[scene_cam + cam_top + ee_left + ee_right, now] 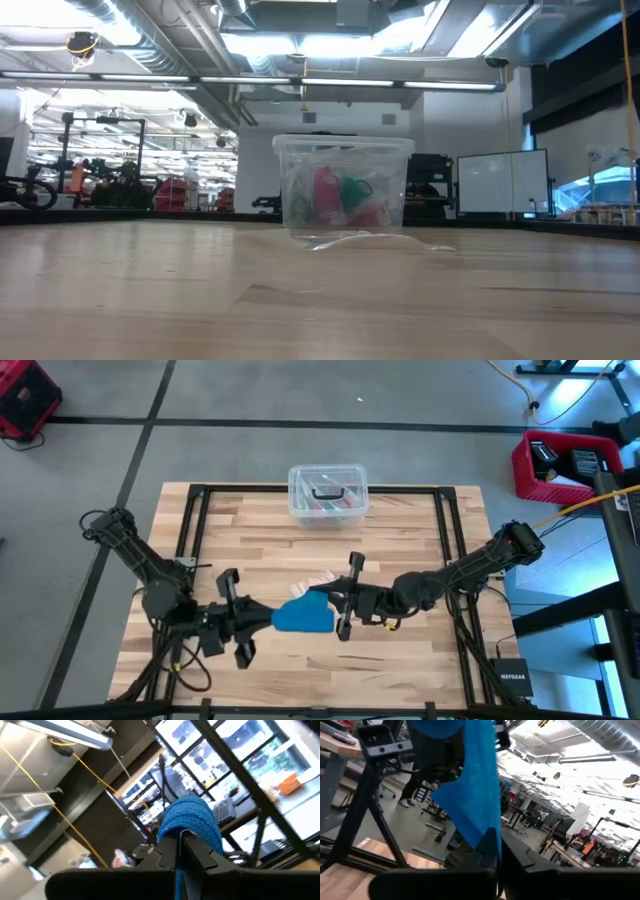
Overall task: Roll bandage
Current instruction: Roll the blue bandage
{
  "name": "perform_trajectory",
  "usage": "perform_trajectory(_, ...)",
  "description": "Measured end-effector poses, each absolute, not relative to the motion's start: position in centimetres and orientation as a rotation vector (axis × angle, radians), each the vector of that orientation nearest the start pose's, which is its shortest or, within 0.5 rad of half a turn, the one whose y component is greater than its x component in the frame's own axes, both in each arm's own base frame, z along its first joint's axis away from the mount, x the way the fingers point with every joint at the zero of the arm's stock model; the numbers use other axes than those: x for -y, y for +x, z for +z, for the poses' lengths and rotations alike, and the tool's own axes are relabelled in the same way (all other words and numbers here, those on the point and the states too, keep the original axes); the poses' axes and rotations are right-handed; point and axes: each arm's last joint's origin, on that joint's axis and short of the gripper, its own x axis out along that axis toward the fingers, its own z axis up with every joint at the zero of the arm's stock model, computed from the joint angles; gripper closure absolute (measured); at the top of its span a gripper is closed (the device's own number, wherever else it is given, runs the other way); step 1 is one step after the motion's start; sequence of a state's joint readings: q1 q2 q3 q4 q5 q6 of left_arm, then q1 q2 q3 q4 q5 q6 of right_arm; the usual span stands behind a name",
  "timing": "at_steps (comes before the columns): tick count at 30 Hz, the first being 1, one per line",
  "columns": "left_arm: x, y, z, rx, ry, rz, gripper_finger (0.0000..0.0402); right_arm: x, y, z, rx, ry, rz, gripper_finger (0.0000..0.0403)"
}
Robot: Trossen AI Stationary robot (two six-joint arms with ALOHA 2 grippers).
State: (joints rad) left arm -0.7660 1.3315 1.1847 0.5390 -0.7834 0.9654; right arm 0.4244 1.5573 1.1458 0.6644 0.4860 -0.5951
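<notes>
The bandage (300,618) is bright blue and held above the table's near middle, between my two grippers. In the left wrist view it is a thick roll (190,820) just past the fingertips. In the right wrist view it is a flat band (470,785) running away from the fingers. My left gripper (268,619) is shut on the bandage's left side. My right gripper (322,604) is shut on its right side. Neither gripper nor the bandage shows in the low view. My left gripper pinches a thin edge of the bandage (181,834) between its two fingers. It comes roughly level from the table's left, and the roll stands just beyond the fingertips, clear of the table. My right gripper pinches the flat, unrolled end of the band (489,837) between its two fingers. It comes roughly level from the table's right. The band runs from the fingers toward the roll, clear of the table.
A clear lidded box (327,493) with coloured things inside stands at the table's far middle edge and also shows in the low view (345,190). A small clear plastic bag (318,578) lies on the wood just beyond the grippers. A red crate (565,465) sits off the table, far right.
</notes>
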Motion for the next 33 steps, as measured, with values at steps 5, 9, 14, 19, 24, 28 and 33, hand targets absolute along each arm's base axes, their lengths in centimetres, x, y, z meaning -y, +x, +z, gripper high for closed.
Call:
perform_trajectory(5,17.8,23.0,41.7,0.222,0.778,0.202,0.04,-13.7,32.9,34.5,0.188,-0.326,-0.098,0.0398)
perform_trajectory(9,17.3,23.2,41.7,0.164,0.868,0.275,0.04,-14.6,32.5,34.4,0.173,-0.263,-0.097,0.0391)
perform_trajectory(14,17.2,23.2,41.5,0.108,0.959,0.318,0.04,-15.9,31.8,34.4,0.171,-0.255,-0.092,0.0399)
perform_trajectory(19,17.0,23.9,41.1,0.058,1.02,0.349,0.04,-16.1,31.8,34.2,0.162,-0.18,-0.034,0.0393)
perform_trajectory(24,16.7,25.1,39.9,-0.009,1.086,0.342,0.04,-16.2,31.8,34.2,0.165,-0.14,-0.014,0.0388)
perform_trajectory(28,16.8,25.3,39.2,-0.094,1.143,0.363,0.04,-16.9,31.4,34.1,0.156,-0.139,-0.012,0.0387)
perform_trajectory(33,17.3,24.8,39.1,-0.105,1.168,0.346,0.04,-17.9,30.5,34.3,0.147,-0.16,-0.068,0.0387)
